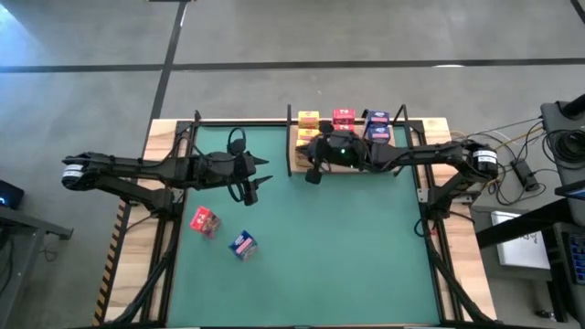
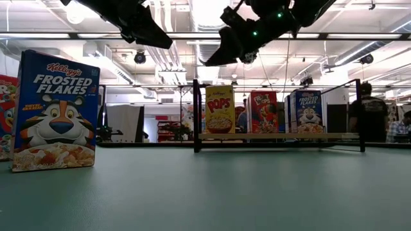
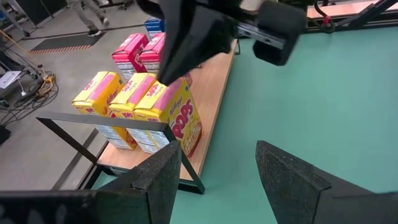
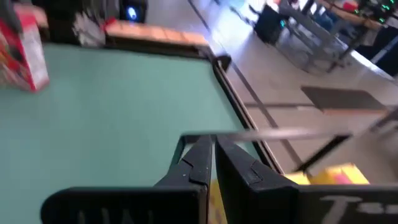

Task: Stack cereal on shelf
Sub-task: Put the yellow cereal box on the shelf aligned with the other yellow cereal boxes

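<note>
I look down on a green mat (image 1: 320, 238) with my two dark arms reaching in from either side. The shelf (image 1: 297, 151), a light-wood board with thin black posts, sits at the far edge of the mat, right of centre. Cereal boxes stand on it in colour groups: yellow boxes (image 1: 308, 120) on the left, red boxes (image 1: 344, 116) in the middle, blue boxes (image 1: 378, 119) on the right. My right gripper (image 1: 313, 173) hangs above the shelf's near left corner, its fingers (image 4: 208, 163) pressed together with nothing between them. My left gripper (image 1: 252, 188) hovers over the mat left of the shelf, well apart from it, its fingers (image 3: 163, 180) half open and empty. Two boxes remain on the mat at the near left: a red box (image 1: 205, 221) and, just to its right and nearer, a blue box (image 1: 243, 244). In the low view that blue box (image 2: 55, 111) stands upright, close to the camera. A person (image 2: 368, 115) stands in the room beyond the table.
</note>
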You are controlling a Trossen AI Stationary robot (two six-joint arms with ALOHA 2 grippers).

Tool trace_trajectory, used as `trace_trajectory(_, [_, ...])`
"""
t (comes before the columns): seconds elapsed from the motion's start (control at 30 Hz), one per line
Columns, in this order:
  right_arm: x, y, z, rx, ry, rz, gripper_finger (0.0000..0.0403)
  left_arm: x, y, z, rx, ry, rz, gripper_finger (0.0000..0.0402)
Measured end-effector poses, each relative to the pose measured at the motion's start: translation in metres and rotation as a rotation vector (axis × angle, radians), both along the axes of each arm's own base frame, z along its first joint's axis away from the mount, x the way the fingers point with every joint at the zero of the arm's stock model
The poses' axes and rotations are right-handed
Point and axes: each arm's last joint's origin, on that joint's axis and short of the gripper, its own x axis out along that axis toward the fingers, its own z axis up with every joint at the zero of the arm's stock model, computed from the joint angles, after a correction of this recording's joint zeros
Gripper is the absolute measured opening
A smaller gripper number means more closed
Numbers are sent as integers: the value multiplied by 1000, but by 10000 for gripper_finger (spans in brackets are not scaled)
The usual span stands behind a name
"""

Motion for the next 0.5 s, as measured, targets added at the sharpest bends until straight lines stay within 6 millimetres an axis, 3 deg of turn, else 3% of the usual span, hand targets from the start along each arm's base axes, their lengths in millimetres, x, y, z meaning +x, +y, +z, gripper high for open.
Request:
trace_trajectory(0.23, [-9,-25,-8,61,-64,-5,12,0,0,0,1,-1,-1,192])
trace_trajectory(0.5, [-15,-32,-34,97,0,-37,12,0,0,0,2,-1,-1,192])
